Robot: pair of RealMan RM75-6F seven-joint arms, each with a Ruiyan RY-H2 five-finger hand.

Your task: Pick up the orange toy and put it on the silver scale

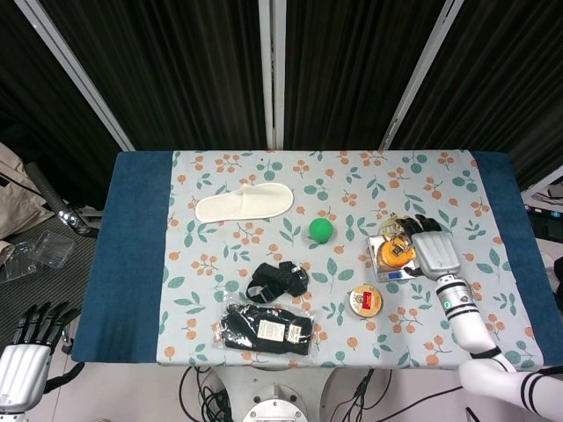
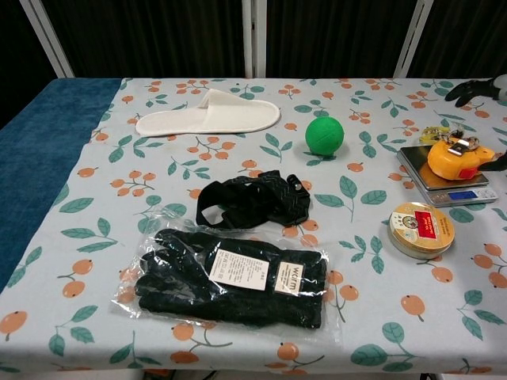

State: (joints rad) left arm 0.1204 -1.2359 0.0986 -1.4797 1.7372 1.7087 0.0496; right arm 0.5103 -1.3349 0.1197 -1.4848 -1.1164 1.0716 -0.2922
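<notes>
The orange toy sits on the silver scale at the right of the table. My right hand is just right of the scale with its fingers spread and nothing in them; in the chest view only its dark fingertips show at the right edge. My left hand hangs off the table at the lower left of the head view, fingers apart and holding nothing.
A round tin lies just in front of the scale. A green ball, a black strap, bagged black gloves and a white slipper lie on the floral cloth.
</notes>
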